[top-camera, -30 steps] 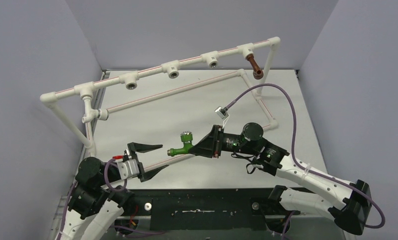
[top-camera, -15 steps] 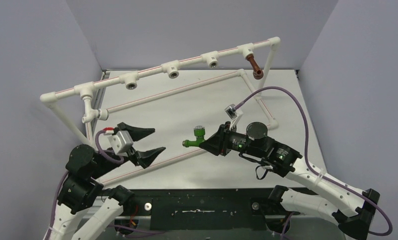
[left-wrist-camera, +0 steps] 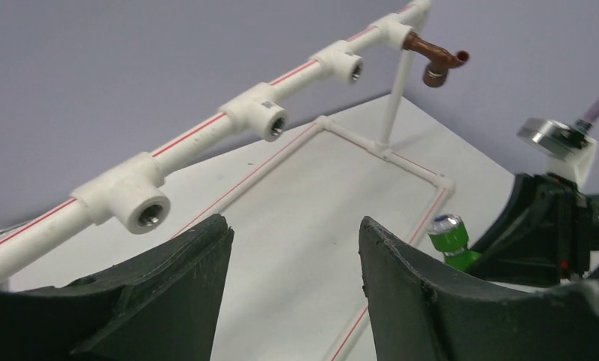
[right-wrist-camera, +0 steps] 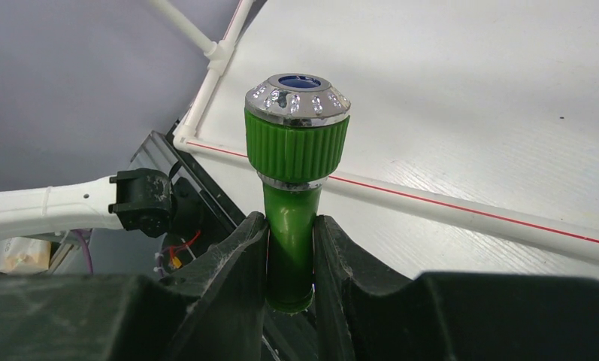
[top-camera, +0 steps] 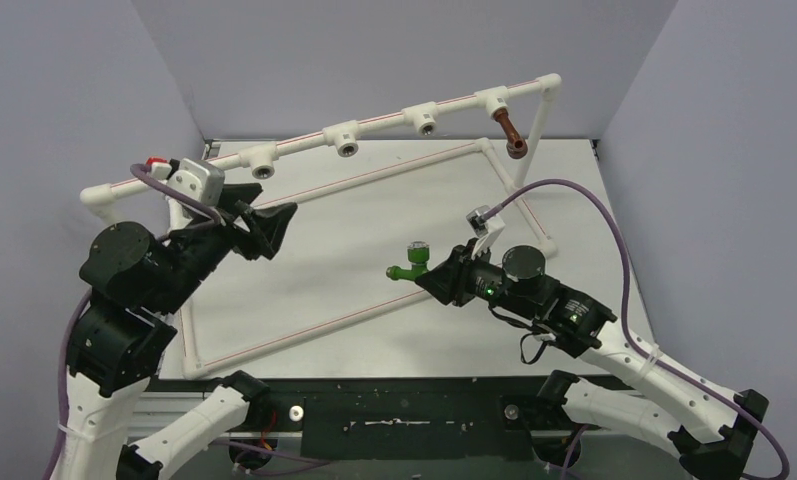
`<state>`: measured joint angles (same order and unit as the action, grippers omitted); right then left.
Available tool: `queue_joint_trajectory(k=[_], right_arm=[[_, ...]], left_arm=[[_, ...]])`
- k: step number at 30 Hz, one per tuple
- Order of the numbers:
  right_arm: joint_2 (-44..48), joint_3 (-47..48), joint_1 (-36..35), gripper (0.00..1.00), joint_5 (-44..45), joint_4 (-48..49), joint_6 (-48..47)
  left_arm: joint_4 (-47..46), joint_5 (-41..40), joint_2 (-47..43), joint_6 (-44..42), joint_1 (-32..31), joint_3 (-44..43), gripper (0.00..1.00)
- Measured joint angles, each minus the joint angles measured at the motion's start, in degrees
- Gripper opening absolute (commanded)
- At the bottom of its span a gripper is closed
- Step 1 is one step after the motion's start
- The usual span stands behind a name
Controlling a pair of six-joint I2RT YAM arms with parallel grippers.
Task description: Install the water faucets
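While right fingers pinch green faucet, left fingers gape near frame.

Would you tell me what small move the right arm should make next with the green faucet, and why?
Probably lift the green faucet toward the open tee socket beside the brown faucet. The right hand is shut on it above the table, the brown faucet already sits in the end socket, and the next one is visibly empty.

one green faucet, one brown faucet
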<state>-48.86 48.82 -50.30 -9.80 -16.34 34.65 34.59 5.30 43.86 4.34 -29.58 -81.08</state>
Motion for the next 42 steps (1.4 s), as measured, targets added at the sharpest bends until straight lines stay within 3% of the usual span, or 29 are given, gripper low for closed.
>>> queue_joint_trajectory(k=[6, 12, 20, 25, 32, 42], right_arm=[[-0.07, -1.09, 0.44, 0.00, -0.02, 1.51, -0.07], [-2.34, -0.37, 1.16, 0.00, 2.86, 2.47, -2.49], [-11.21, 8.28, 3.30, 0.00, 14.19, 0.72, -9.11], [-17.25, 15.61, 10.32, 0.00, 14.58, 0.07, -11.91], [-25.75, 22.14, 17.59, 0.00, 13.40, -0.66, -13.03], [-35.60, 32.68, 20.94, 0.00, 15.06, -3.06, -13.49]], left_arm=[[4.24, -12.52, 7.39, 0.02, 0.02, -9.35, 0.59], [6.12, -24.55, 12.41, -0.04, 0.02, -12.31, 0.57], [7.72, -36.81, 18.56, -0.52, 0.02, -14.58, 0.57], [7.50, -42.75, 21.55, -2.49, 0.22, -17.94, 0.57], [6.36, -46.64, 24.79, -5.60, 2.27, -21.24, 0.58], [5.66, -40.70, 30.36, -4.70, 15.23, -22.82, 0.58]])
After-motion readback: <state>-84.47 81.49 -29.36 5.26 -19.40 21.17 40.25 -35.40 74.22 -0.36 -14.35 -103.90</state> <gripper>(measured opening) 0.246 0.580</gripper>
